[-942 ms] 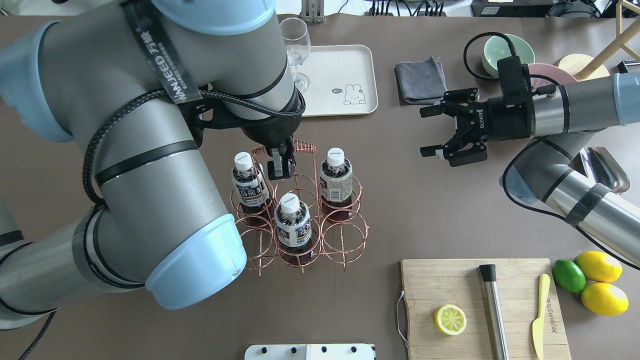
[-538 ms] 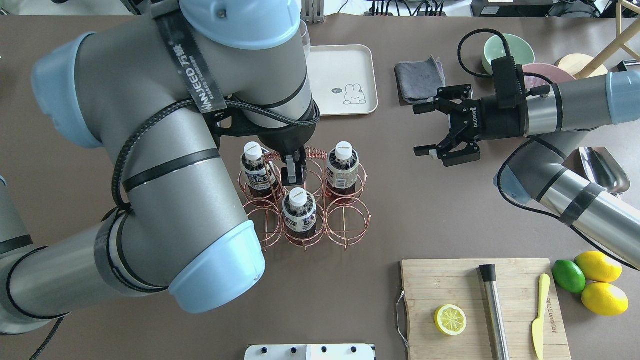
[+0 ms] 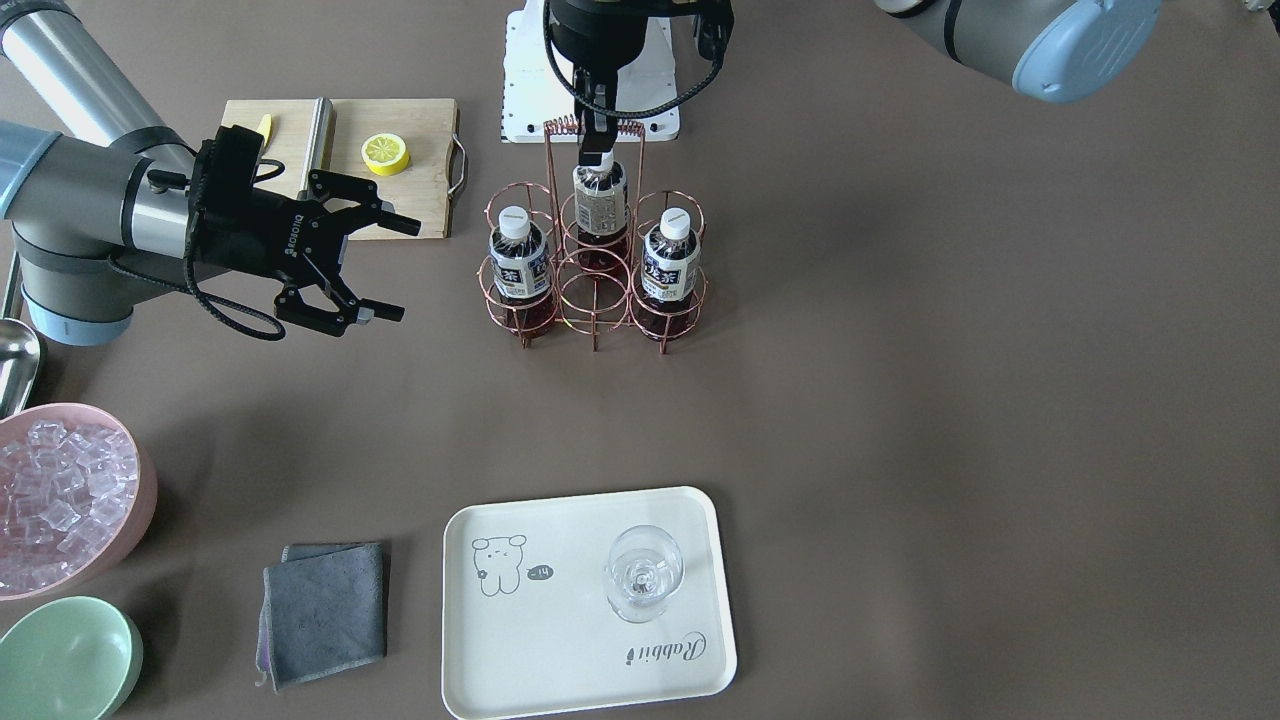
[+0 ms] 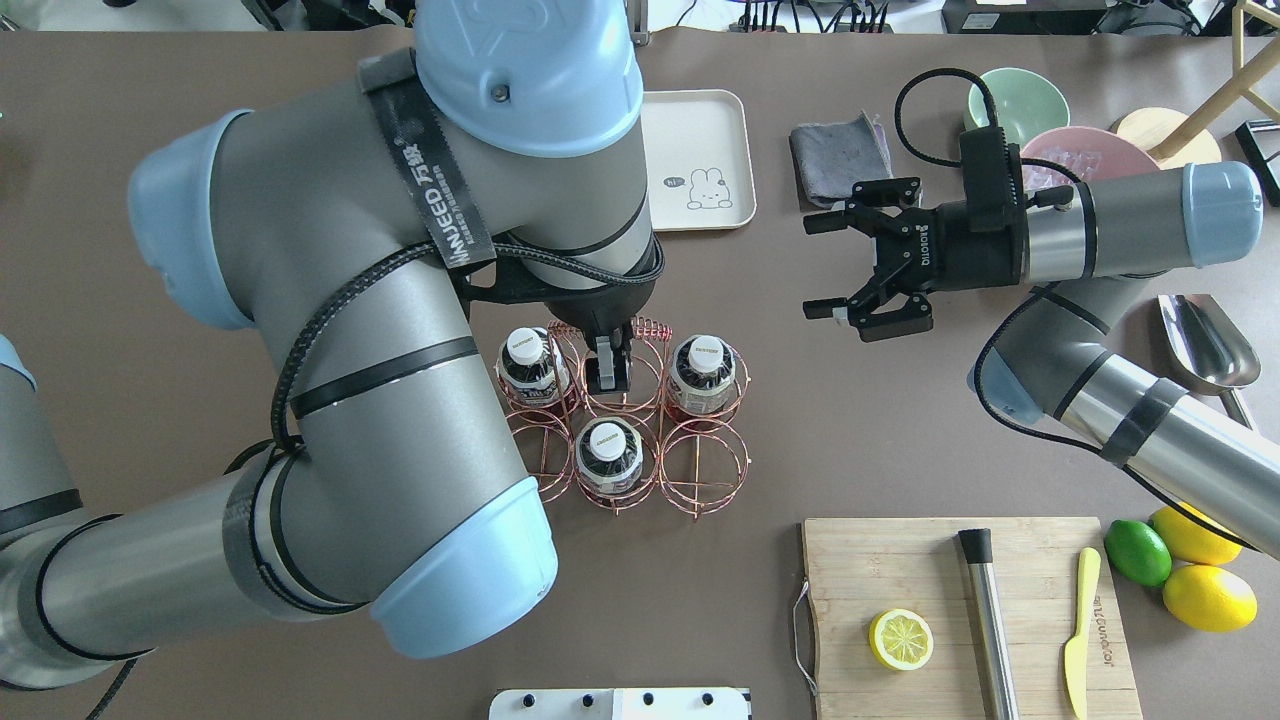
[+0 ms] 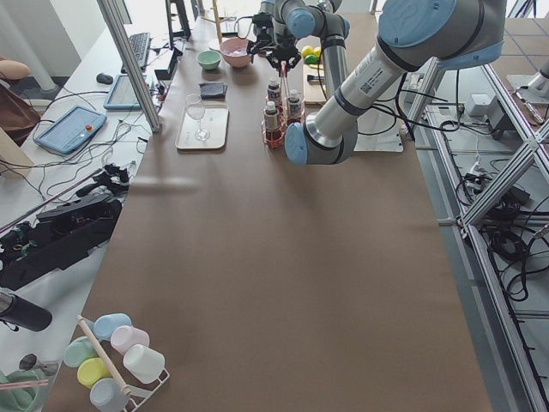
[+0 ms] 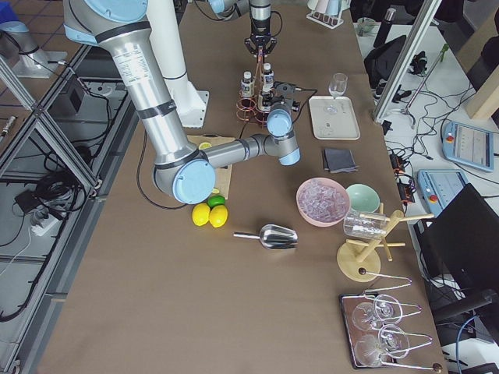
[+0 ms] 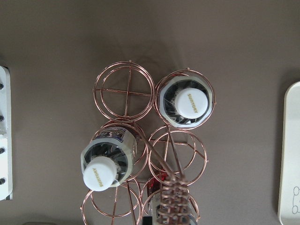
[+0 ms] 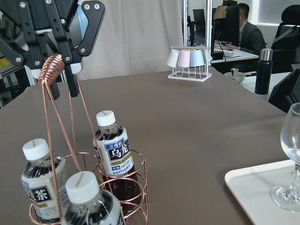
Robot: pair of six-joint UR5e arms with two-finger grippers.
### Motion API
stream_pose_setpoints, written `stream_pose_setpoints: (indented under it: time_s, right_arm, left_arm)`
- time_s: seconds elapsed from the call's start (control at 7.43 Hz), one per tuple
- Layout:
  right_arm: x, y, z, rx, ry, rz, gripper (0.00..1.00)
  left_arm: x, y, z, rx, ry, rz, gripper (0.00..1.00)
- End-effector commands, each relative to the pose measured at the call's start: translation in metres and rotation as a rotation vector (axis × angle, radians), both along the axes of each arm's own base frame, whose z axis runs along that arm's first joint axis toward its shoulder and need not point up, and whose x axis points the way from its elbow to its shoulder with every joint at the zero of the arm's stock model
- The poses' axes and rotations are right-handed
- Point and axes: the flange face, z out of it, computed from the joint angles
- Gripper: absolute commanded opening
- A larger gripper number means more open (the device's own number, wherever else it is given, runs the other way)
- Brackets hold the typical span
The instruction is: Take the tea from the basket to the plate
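The copper wire basket (image 4: 702,468) stands in the middle of the table and holds three tea bottles (image 4: 610,450), (image 4: 527,360), (image 4: 703,370) with white caps. My left gripper (image 4: 608,372) points straight down and is shut on the basket's coiled handle (image 4: 650,328); the right wrist view shows its fingers (image 8: 71,86) either side of the coil. My right gripper (image 4: 812,266) is open and empty, hovering to the right of the basket and facing it. The cream plate (image 4: 700,130) lies at the far side, with a stemmed glass (image 3: 645,575) on it.
A grey cloth (image 4: 840,158), a green bowl (image 4: 1020,100) and a pink bowl of ice (image 3: 60,490) lie far right. A metal scoop (image 4: 1205,340) is by the right arm. A cutting board (image 4: 960,620) with a lemon half, steel tube and yellow knife is near right.
My left gripper has carried the basket with its bottles to the right and lowered it. My right gripper has moved left toward the basket, still open.
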Motion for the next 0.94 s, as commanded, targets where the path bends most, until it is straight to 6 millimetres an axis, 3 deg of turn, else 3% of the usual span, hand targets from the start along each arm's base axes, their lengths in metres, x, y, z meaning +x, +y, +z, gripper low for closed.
stream_pose_setpoints:
  time_s: [0.0, 0.27, 0.81]
  right_arm:
    - [-0.025, 0.007, -0.026, 0.010, -0.050, 0.009, 0.98]
    - [-0.048, 0.023, -0.044, 0.013, -0.087, -0.006, 0.98]
    - [-0.068, 0.066, -0.070, 0.019, -0.149, -0.040, 0.98]
  left_arm:
    - [0.001, 0.002, -0.001, 0.002, 0.002, 0.001, 0.00]
    - [-0.002, 0.001, 0.000, 0.001, 0.003, -0.003, 0.00]
    - [-0.005, -0.001, 0.001, 0.001, 0.003, -0.009, 0.00]
